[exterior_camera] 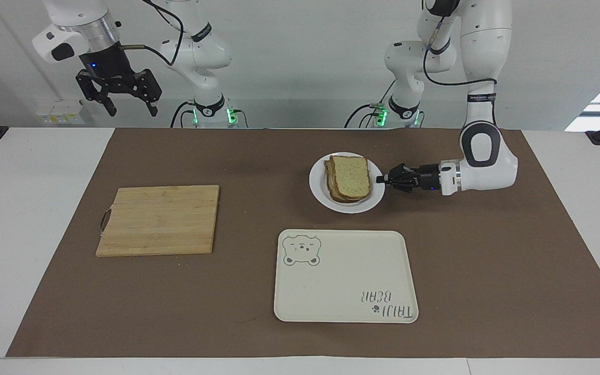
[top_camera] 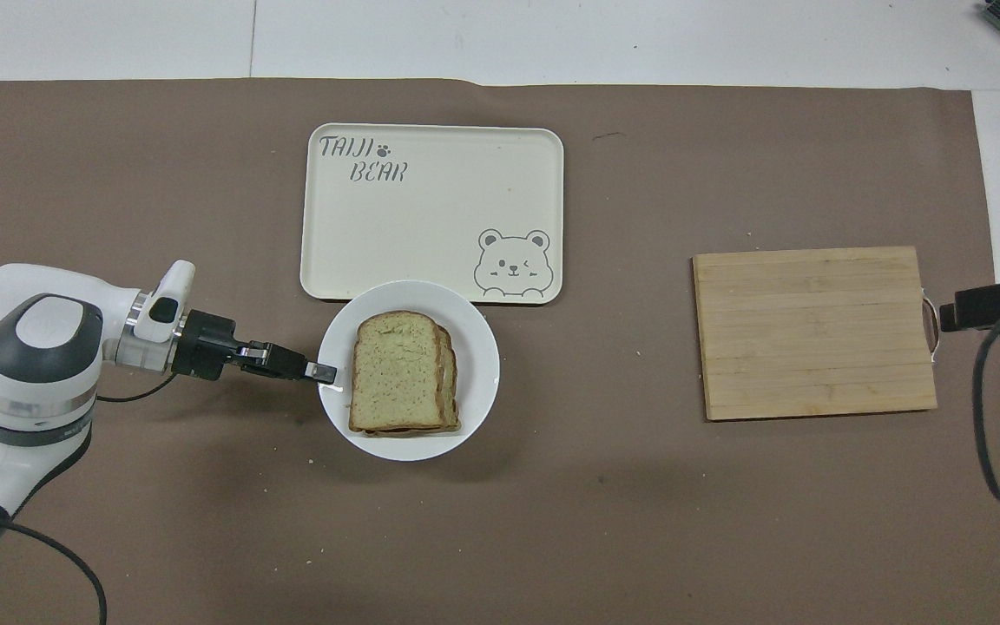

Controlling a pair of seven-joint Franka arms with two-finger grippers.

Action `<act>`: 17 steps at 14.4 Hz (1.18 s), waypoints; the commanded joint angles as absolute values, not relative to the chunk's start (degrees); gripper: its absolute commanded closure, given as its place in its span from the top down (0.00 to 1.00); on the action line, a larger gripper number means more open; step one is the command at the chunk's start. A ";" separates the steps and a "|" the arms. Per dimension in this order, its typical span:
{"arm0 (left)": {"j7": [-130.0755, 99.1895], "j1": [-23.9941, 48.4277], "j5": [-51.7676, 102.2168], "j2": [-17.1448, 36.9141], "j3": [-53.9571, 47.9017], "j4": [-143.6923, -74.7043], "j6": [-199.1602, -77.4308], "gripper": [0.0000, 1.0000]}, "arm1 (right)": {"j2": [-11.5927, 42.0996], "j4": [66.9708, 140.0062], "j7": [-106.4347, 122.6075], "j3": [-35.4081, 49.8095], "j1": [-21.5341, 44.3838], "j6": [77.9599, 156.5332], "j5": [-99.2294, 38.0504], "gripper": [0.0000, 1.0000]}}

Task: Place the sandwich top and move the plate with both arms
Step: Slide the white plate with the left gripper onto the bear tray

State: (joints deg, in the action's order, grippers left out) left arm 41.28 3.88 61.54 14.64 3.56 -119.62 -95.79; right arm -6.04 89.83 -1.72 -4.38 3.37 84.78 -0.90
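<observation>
The sandwich top (exterior_camera: 353, 176) (top_camera: 394, 370), a pale speckled slice with a brown crust, lies on top of a stacked sandwich on the small round white plate (exterior_camera: 347, 204) (top_camera: 476, 373). My left gripper (exterior_camera: 382, 179) (top_camera: 326, 375) lies level and is shut on the plate's rim at the left arm's end, holding the plate just above the brown mat, close to the cream tray. My right gripper (exterior_camera: 128, 101) hangs open and empty, high above the table's edge at the right arm's end; in the overhead view only its tip (top_camera: 990, 304) shows.
A cream rectangular tray (exterior_camera: 346, 276) (top_camera: 430, 208) with a bear drawing lies farther from the robots than the plate. A wooden cutting board (exterior_camera: 158, 220) (top_camera: 812, 332) lies toward the right arm's end. A brown mat (exterior_camera: 487, 260) covers the table.
</observation>
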 commanded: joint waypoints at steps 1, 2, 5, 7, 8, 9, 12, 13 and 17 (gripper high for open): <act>38.69 3.08 61.79 19.94 3.34 -110.15 -93.08 0.00 | -7.20 91.58 0.87 -4.31 2.81 84.11 0.35 1.00; 37.37 3.08 61.79 21.17 3.25 -108.04 -92.99 0.00 | -7.47 92.10 1.84 -4.48 2.12 84.11 0.44 1.00; 32.71 3.16 61.70 25.74 3.16 -98.56 -92.55 0.00 | -7.56 92.20 2.29 -4.66 -0.08 84.02 0.35 1.00; 27.71 3.51 61.61 29.25 2.99 -91.62 -91.85 0.00 | -7.56 92.20 2.37 -4.66 -0.97 84.11 0.44 1.00; 25.25 3.69 61.61 30.66 2.81 -88.89 -91.85 0.00 | -7.30 91.94 2.37 -4.66 -0.97 84.46 0.44 1.00; 23.05 3.87 61.52 31.98 2.73 -86.16 -91.93 0.00 | -6.86 91.50 2.37 -4.57 -0.79 84.55 0.61 1.00; 18.56 3.95 61.00 35.76 2.46 -79.30 -91.93 0.00 | -6.85 91.41 2.37 -4.13 -0.35 84.81 2.02 1.00; 17.59 3.96 60.91 37.34 2.20 -77.02 -92.28 0.00 | -7.12 91.67 2.20 -4.13 -0.35 84.81 1.76 1.00; 17.40 3.78 60.91 43.75 1.76 -71.28 -93.34 0.00 | -7.12 91.85 2.29 -3.96 -0.26 85.34 1.58 1.00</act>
